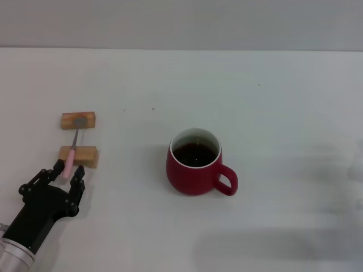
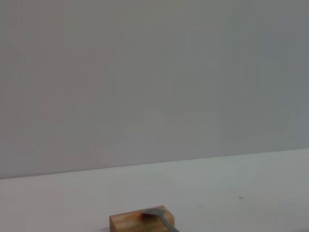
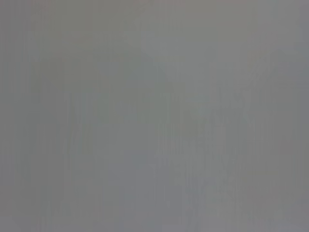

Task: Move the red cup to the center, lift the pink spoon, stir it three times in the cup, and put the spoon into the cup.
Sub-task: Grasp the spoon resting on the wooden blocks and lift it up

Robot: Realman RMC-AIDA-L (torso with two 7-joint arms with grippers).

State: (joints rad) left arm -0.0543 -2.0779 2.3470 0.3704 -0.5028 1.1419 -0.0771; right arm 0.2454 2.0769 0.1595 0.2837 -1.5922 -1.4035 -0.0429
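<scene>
Fingers (image 1: 58, 168) of the left gripper (image 1: 68, 171) straddle the pink spoon (image 1: 72, 152), bridged across two wooden blocks (image 1: 79, 156) for clearance underneath; red cup (image 1: 195, 163) stands centred.

Even, bright, diffuse light; soft shadows only.

Head view sharp. Red cup (image 1: 195, 162) casts a faint soft shadow just left of its base w/ slight sheen on its glaze; broad blurry grey shadow patches lie right of & nearer than the cup on the white table (image 1: 272, 102). No harsh glare. Left wrist view slightly soft, wooden block (image 2: 140, 221) near its edge. Right wrist view is a featureless grey blur.
</scene>
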